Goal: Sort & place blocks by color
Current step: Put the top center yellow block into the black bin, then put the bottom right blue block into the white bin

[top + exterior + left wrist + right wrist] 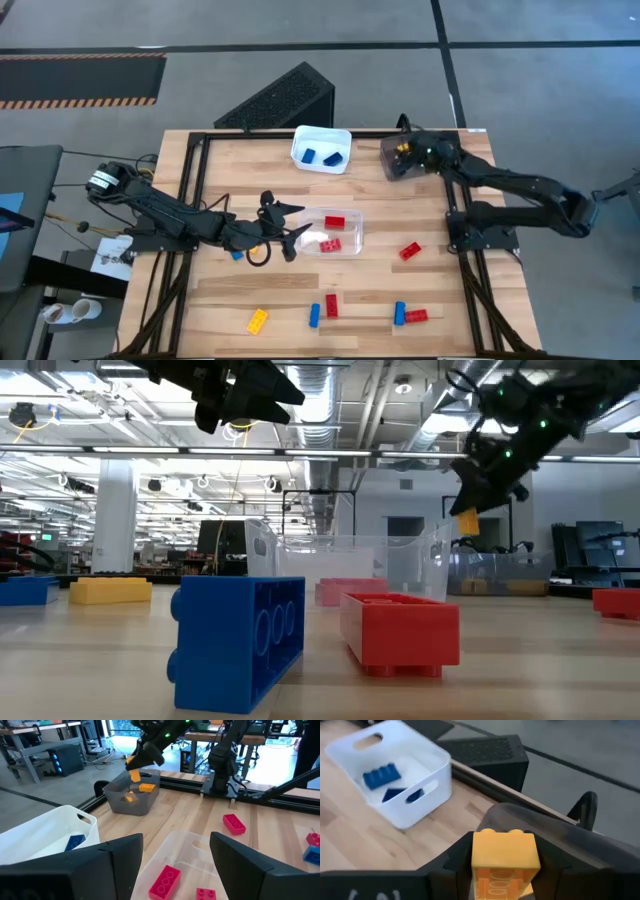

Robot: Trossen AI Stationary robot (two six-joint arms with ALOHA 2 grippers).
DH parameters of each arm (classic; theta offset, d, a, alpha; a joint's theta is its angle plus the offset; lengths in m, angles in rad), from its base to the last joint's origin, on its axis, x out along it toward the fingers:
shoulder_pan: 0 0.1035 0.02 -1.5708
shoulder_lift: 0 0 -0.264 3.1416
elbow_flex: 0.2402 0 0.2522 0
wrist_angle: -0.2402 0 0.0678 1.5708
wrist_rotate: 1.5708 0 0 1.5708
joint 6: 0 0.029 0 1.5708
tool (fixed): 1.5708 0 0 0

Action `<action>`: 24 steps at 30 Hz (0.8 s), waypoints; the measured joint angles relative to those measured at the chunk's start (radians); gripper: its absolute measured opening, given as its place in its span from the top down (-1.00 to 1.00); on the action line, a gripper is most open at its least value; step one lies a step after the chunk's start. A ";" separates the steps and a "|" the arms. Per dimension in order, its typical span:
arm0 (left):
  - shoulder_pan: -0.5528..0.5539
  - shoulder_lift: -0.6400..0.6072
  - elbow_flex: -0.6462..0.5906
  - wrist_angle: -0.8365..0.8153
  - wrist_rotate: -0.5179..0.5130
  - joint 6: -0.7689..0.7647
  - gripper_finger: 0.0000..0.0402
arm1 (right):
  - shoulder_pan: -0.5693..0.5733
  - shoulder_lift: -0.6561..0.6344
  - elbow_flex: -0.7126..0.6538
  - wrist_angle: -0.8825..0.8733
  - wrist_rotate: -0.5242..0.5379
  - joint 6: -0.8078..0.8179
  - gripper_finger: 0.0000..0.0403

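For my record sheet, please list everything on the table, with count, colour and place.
white bin: one, back centre, holds two blue blocks
grey bin: one, back right, holds at least two yellow blocks
clear bin: one, centre, holds two red blocks
loose blocks: three red, three blue, two yellow, front half
left gripper: open, at the clear bin
right gripper: shut on a yellow block, above the grey bin

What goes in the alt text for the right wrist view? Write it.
The right hand grips a yellow-orange brick between its dark fingers above a grey bin. Beyond it, on the wooden table, a white bin holds blue bricks.
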 joint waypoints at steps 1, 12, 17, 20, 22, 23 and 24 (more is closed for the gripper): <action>0.000 0.000 0.000 0.000 0.000 0.000 -0.08 | -0.033 -0.001 -0.020 0.031 -0.037 0.002 0.18; 0.002 0.000 0.000 0.000 0.000 -0.001 -0.08 | -0.202 0.001 -0.110 0.126 -0.133 0.059 0.03; 0.002 0.000 0.000 -0.001 0.001 -0.007 -0.08 | -0.211 0.001 -0.115 0.122 -0.123 0.068 -0.23; 0.002 0.000 0.000 -0.005 0.001 -0.009 -0.08 | -0.210 0.000 -0.115 0.123 -0.128 0.085 -0.32; 0.002 0.001 0.000 -0.009 -0.001 -0.004 -0.08 | -0.206 -0.006 -0.110 0.121 -0.159 0.085 -0.34; 0.002 0.001 0.000 -0.009 -0.002 -0.001 -0.08 | -0.203 -0.013 -0.103 0.122 -0.195 0.085 -0.34; 0.002 0.001 0.000 -0.008 -0.002 0.002 -0.08 | -0.196 -0.022 -0.095 0.123 -0.235 0.086 -0.34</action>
